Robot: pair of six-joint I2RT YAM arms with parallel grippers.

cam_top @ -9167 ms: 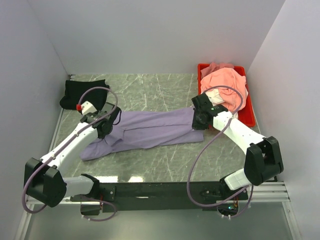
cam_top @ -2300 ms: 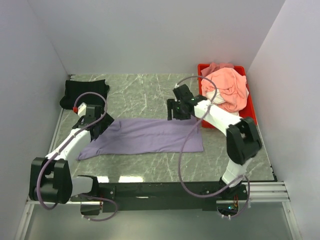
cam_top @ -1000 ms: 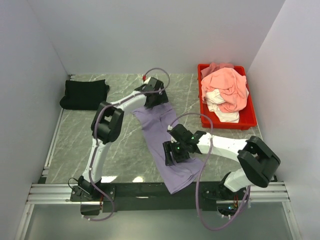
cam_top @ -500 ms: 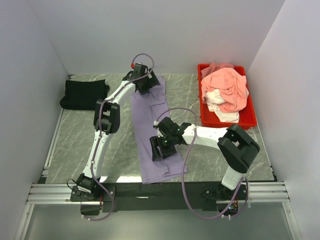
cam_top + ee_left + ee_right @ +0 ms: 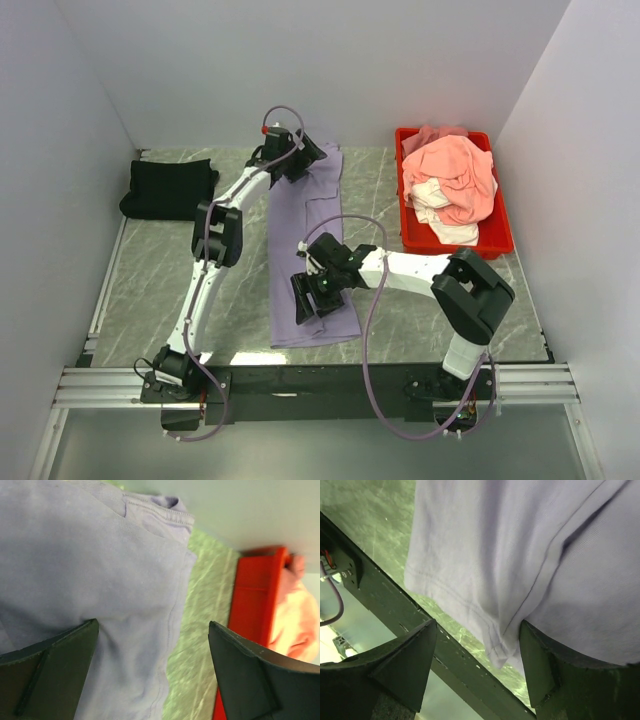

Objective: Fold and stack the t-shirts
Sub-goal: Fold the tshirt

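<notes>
While the lavender-purple cloth t-shirt [image 5: 295,225] lies as a long narrow strip from the far wall to the near edge of the grey marbled surface [image 5: 180,280], the top view shows the left tool [image 5: 300,160] over its far end and the right tool [image 5: 308,300] over its near part. A black t-shirt [image 5: 168,188] sits folded in the far left corner. The salmon-pink t-shirt [image 5: 455,165] and the white t-shirt [image 5: 440,215] are crumpled in the red plastic tray [image 5: 401,200].

In the left wrist view the left tool [image 5: 152,625] is released, its jaws wide apart above the flat lavender cloth [image 5: 90,555], with the tray [image 5: 255,595] behind.

In the right wrist view the right tool [image 5: 477,625] also stands apart and pinches nothing. The hem of the shirt [image 5: 510,545] ends near the dark rail [image 5: 395,615].

I judge that the step in hand is laying this shirt out straight, half folded. The next move probably calls for clenching on one end and carrying it over the other end, before stacking it on the black one.
</notes>
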